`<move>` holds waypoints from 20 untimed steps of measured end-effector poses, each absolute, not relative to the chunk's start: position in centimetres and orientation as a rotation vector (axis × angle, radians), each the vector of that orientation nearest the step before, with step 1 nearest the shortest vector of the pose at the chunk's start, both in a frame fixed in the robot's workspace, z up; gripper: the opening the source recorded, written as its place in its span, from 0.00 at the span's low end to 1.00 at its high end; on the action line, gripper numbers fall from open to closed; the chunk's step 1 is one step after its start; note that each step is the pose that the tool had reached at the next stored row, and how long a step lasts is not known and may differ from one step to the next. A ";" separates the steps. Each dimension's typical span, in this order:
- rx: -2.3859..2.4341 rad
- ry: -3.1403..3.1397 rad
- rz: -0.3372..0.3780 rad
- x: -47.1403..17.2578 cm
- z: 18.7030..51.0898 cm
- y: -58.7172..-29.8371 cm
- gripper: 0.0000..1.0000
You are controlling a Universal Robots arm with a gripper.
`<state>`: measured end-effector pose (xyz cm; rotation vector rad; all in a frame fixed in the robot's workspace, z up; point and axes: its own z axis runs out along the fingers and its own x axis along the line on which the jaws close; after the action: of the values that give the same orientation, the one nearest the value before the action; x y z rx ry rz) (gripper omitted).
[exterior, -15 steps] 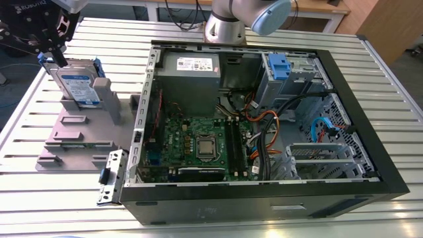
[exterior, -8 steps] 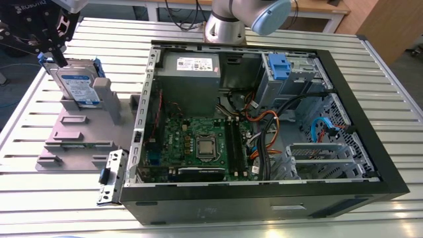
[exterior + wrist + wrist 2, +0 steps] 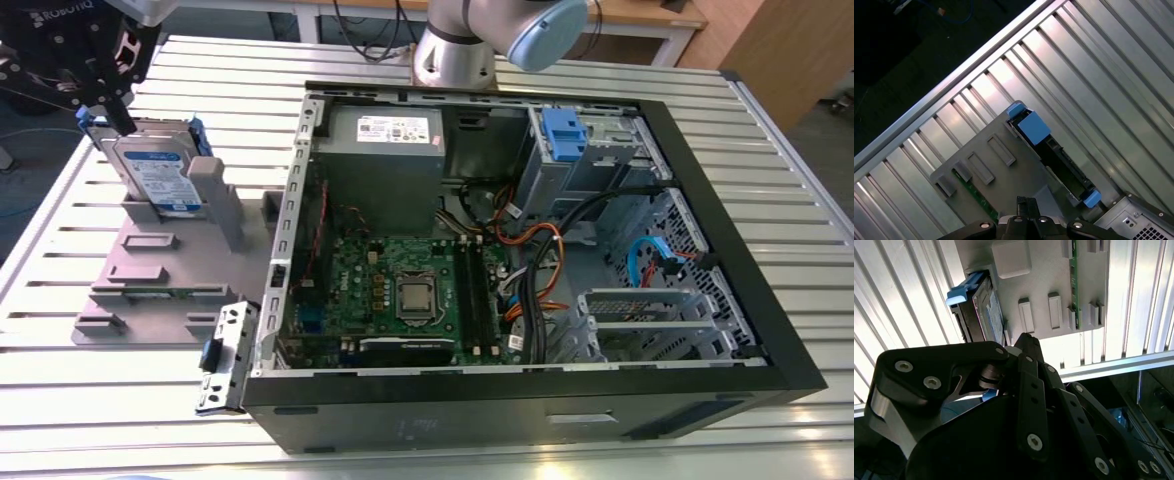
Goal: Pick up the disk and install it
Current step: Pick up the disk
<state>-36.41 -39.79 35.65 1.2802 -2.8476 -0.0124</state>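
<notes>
Open computer case [image 3: 534, 425] laid on side on slatted metal bench [image 3: 107, 410], motherboard [image 3: 400, 290] exposed. Beside case, toward exterior view's left, grey holder plate [image 3: 147, 275] set on bench. Disk [image 3: 158, 175] stood on edge in slot of holder plate, outside case, not yet installed. Blue rails [image 3: 1032, 126] noted at both ends of disk in first wrist view. Gripper [image 3: 110, 110] placed directly over disk, at its top edge; contact not confirmed. Jaws: clenched, holding nothing. Arm base [image 3: 454, 55] mounted behind case.
</notes>
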 end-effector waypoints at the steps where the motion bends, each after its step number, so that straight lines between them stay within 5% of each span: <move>1: 1.281 -2.847 -0.012 -36.4 35.6 -39.8 0.11; 20: 1.300 -2.838 -0.012 -36.4 35.6 -39.8 0.11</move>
<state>-36.41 -39.79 35.65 1.3004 -2.8384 -0.0122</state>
